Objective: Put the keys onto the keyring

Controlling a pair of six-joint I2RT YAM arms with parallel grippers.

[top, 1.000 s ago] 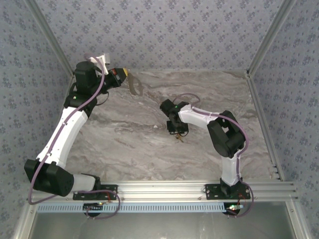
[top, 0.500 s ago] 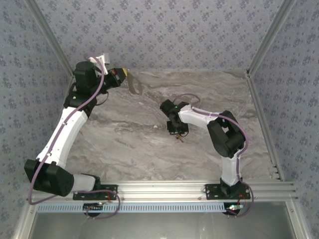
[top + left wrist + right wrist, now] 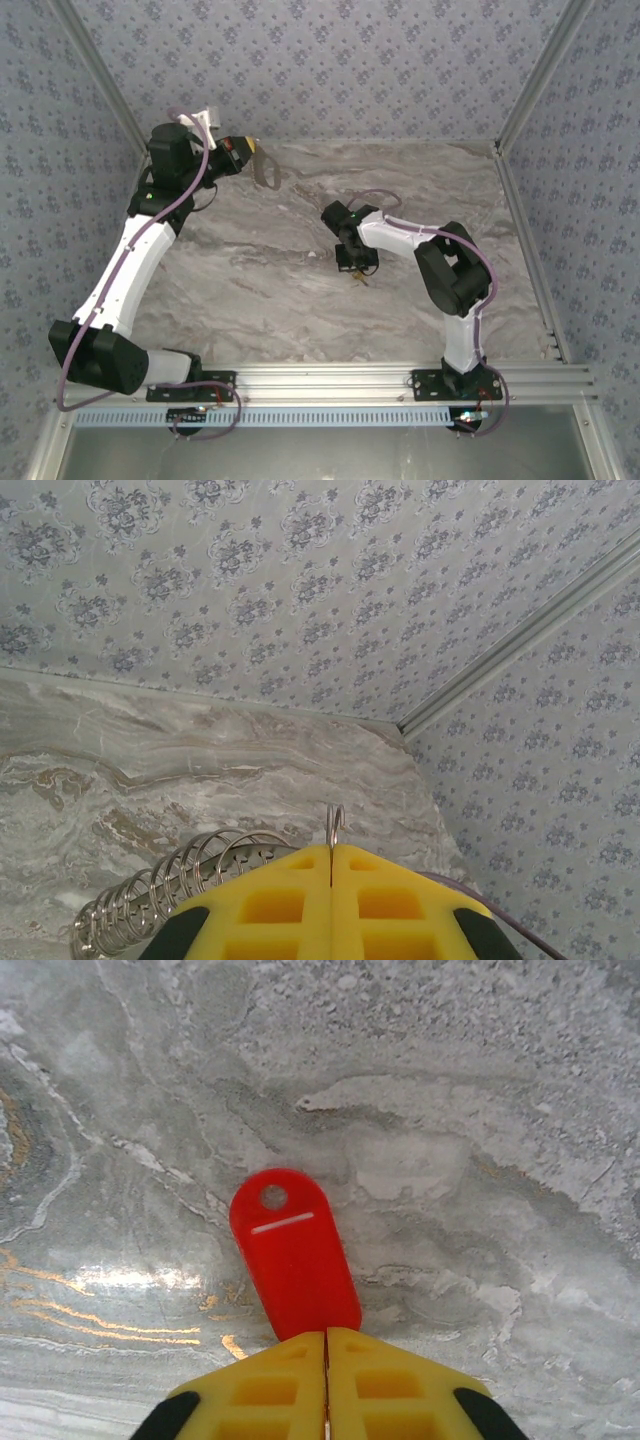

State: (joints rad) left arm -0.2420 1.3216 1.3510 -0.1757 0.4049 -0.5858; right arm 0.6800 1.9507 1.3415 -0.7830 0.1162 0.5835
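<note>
R hand (image 3: 326,1338) has just shut. A sec ago it stood a bit apart; now it's closed together on the near end of the key (image 3: 293,1250). So the pick looks made, tho the key seems to lie flat on the surface (image 3: 500,1110), not lifted yet.

Key: flat red plastic tab, glossy, rounded end, w/ small hole + pale slot line near that end. Surface: grey marble-look, smooth, glare patch left of key.

L hand (image 3: 331,852) is clamped tight on the ring (image 3: 335,825), well apart from key, up off the surface to key's far left. Ring: thin grey wire, hooked tip poking above the hand, steel coil spring (image 3: 170,890) just beside it.

Next, my guess: lift key, bring its hole to the ring.
</note>
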